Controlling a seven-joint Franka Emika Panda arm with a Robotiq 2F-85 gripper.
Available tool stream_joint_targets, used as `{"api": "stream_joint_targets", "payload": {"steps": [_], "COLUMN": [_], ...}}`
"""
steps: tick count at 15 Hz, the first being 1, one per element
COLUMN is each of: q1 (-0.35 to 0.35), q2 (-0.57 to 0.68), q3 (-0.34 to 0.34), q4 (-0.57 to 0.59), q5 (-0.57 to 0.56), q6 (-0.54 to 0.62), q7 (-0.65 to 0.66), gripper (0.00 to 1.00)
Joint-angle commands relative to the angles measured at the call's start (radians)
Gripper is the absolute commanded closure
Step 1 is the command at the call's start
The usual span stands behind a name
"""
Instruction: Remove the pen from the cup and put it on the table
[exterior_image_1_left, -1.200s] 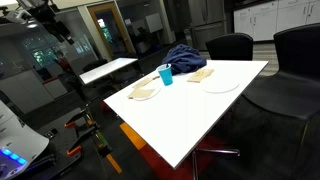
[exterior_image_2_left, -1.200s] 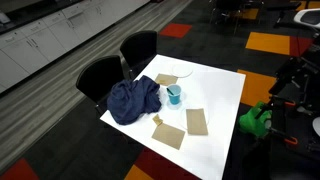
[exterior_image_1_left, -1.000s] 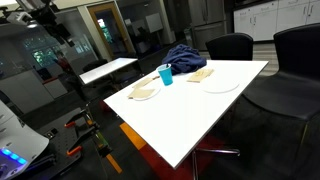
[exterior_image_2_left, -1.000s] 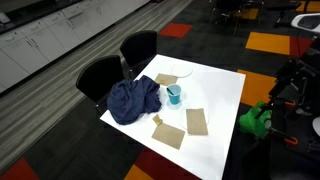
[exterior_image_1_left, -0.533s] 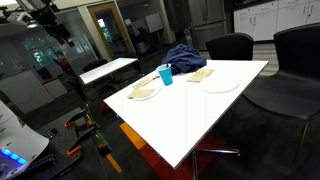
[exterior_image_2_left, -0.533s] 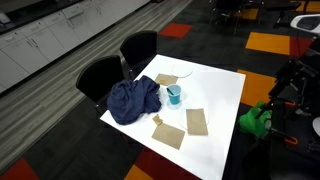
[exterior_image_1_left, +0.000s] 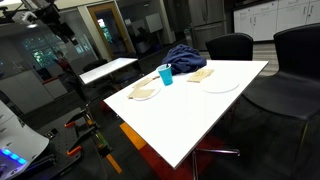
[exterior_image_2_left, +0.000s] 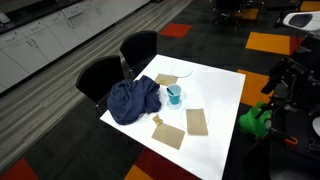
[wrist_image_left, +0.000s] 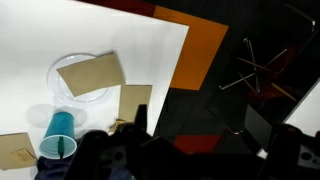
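Resting, by the task's account, inside the cup (exterior_image_2_left: 174, 95), the pen is visible in the wrist view as a thin stick in the cup's mouth; nothing pen-like lies loose on the table (exterior_image_2_left: 225, 95), so removal is judged not yet begun. The cup stands upright near the table's middle in both exterior views; in the wrist view it sits low, at 7 o'clock of the picture's centre, mouth towards the camera. Around the cup in an exterior view: cloth (exterior_image_2_left: 133, 100) just beside it at 9 o'clock; plate (exterior_image_2_left: 181, 73) at 12 o'clock; brown sheets (exterior_image_2_left: 197, 121) at 5 and 7 o'clock, apart from it; two chairs (exterior_image_2_left: 140, 48) beyond the far table edge. In the wrist view the plate carries another brown sheet and lies at 1 o'clock of the cup.

Compared with half a second ago, the table's contents are unchanged; only the arm (exterior_image_2_left: 285, 82) differs, its dark links at 3 o'clock of the table having shifted a little towards the table edge, along with the white part in the top corner. This reads as the start of the approach; the whole task remains ahead.

The gripper (wrist_image_left: 185, 160) appears only as a dark blur along the lower edge of the wrist view; its fingers stand fully open; well apart from the cup, it is judged to carry nothing. The next move calls for descent over the cup's mouth.
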Motion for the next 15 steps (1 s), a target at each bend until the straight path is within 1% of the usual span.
{"api": "stream_joint_targets", "payload": {"steps": [1,9,12,15], "q1": [-0.019,-0.064,-0.074,-0.088], "q2": [0.088,0.3,0.389,0.481], "q3": [-0.008,-0.03,-0.059,-0.087], "q4": [0.024,0.069,0.102,0.154], "q5": [-0.001,-0.036,-0.047,-0.061], "q6": [0.1,0.395,0.482,0.528], "q7": [-0.002,0.01,-0.002,-0.005], "gripper": [0.0,0.0,0.0,0.0]}}
